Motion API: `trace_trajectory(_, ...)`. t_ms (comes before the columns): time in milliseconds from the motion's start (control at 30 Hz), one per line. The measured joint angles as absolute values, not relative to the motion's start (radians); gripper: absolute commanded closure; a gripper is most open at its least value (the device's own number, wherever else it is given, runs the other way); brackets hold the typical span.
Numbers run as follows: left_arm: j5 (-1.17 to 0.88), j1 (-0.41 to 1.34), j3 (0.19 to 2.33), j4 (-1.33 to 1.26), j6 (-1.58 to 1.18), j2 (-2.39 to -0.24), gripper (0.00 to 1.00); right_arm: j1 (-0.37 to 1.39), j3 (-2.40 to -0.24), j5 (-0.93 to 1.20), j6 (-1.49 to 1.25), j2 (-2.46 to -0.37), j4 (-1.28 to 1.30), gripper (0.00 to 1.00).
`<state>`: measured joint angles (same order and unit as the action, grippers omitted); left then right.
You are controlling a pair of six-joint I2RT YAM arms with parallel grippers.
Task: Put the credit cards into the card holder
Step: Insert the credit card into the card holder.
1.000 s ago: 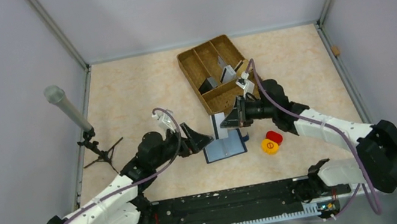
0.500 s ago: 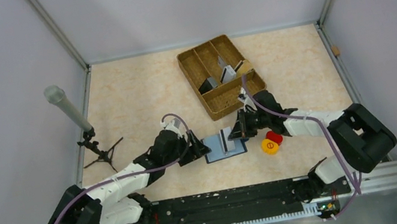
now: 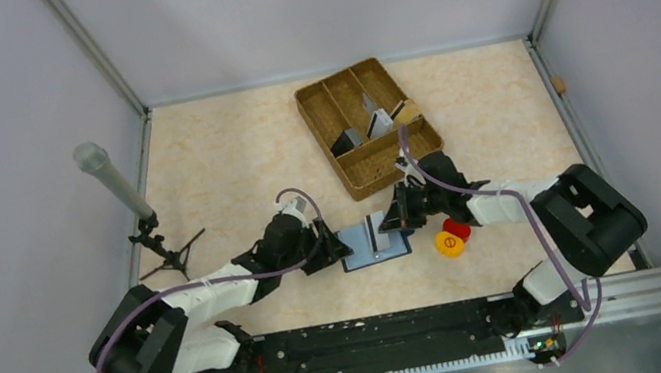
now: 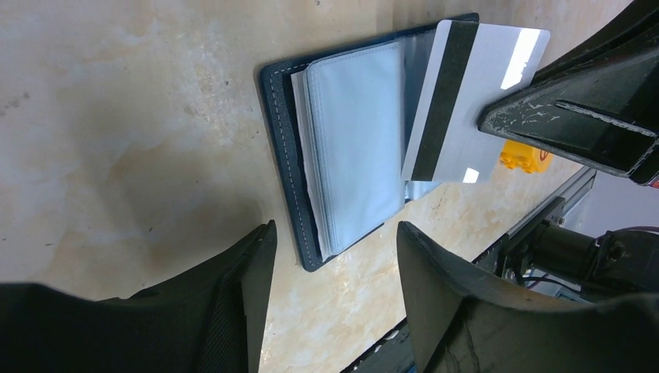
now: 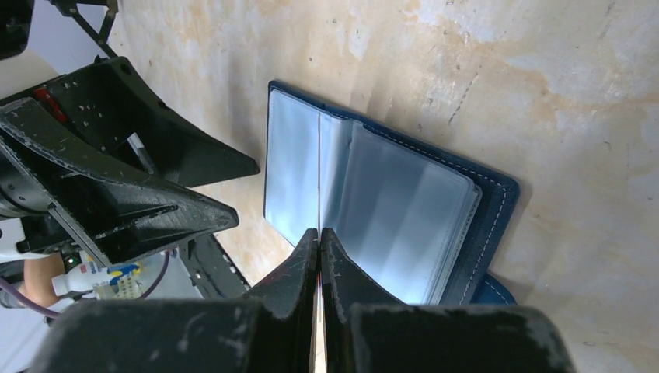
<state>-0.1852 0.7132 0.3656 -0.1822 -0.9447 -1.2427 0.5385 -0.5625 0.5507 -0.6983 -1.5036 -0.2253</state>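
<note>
The card holder (image 3: 373, 241) lies open on the table, dark blue outside with pale clear sleeves (image 4: 353, 148). My right gripper (image 3: 392, 220) is shut on a silver credit card (image 4: 475, 93) with a black stripe. It holds the card on edge over the holder's middle fold, seen edge-on between the fingers (image 5: 319, 237). My left gripper (image 4: 336, 231) is low at the holder's left edge and open. The holder's near corner lies between its fingers (image 4: 249, 295), untouched. More grey credit cards (image 3: 379, 118) stand in the tray.
A brown woven divided tray (image 3: 323, 142) sits behind the holder. A red round piece (image 3: 457, 227) and a yellow one (image 3: 450, 245) lie just right of the holder. A microphone on a small tripod (image 3: 115, 185) stands at the left wall.
My left gripper has come down to the holder's left edge and its jaws have narrowed. My right gripper has lowered the card onto the open holder.
</note>
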Motion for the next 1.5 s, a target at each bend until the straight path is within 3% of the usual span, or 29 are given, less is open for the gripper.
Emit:
trace_trajectory(533,-0.213,0.713,0.369,-0.225,-0.967,-1.303,0.59,0.542,-0.5,0.563,-0.77,-1.552,-0.331,1.0)
trace_trajectory(1500,-0.242,0.709,0.366,-0.252,-0.97,-1.333,0.66,0.618,-0.497,0.501,-0.925,-1.646,-0.454,1.0)
